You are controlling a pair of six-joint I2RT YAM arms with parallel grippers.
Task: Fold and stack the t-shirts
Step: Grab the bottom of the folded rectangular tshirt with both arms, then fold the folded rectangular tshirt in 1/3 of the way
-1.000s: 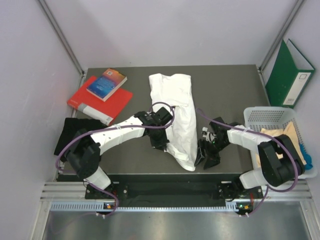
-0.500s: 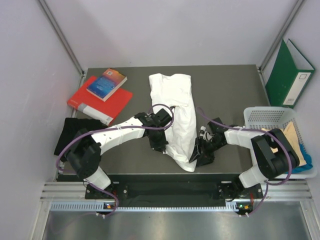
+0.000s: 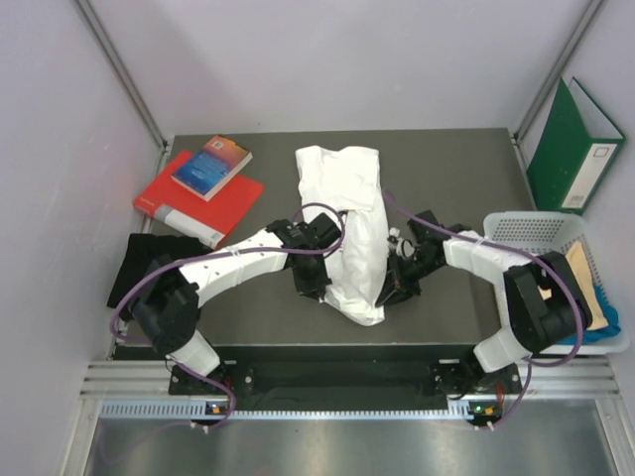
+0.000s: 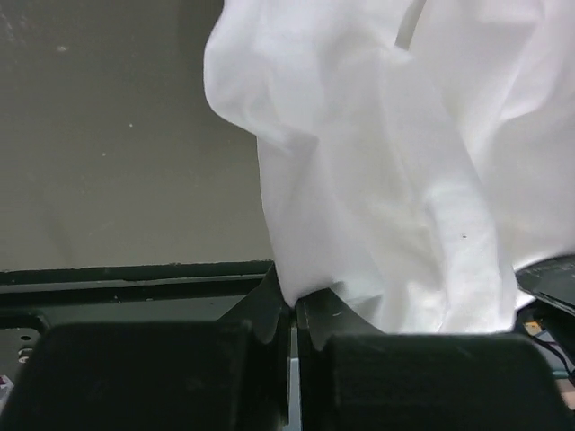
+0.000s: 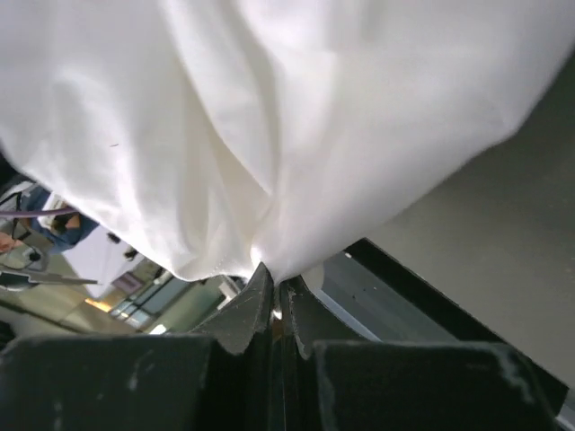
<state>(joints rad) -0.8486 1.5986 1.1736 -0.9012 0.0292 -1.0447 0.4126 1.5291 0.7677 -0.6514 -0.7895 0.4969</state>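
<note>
White t-shirt (image 3: pixel 352 213) bunched up, left gripper (image 4: pixel 292 303) pinching its left edge, right gripper (image 5: pixel 275 289) pinching its right edge, red book (image 3: pixel 230 208) and black t-shirt (image 3: pixel 144 263) to its left, basket (image 3: pixel 526 231) to its right

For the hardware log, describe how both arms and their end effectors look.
Both the left arm and right arm have white link shells, black joints and a looping purple cable. The left end effector and right end effector have matte black wedge-shaped fingers.
</note>
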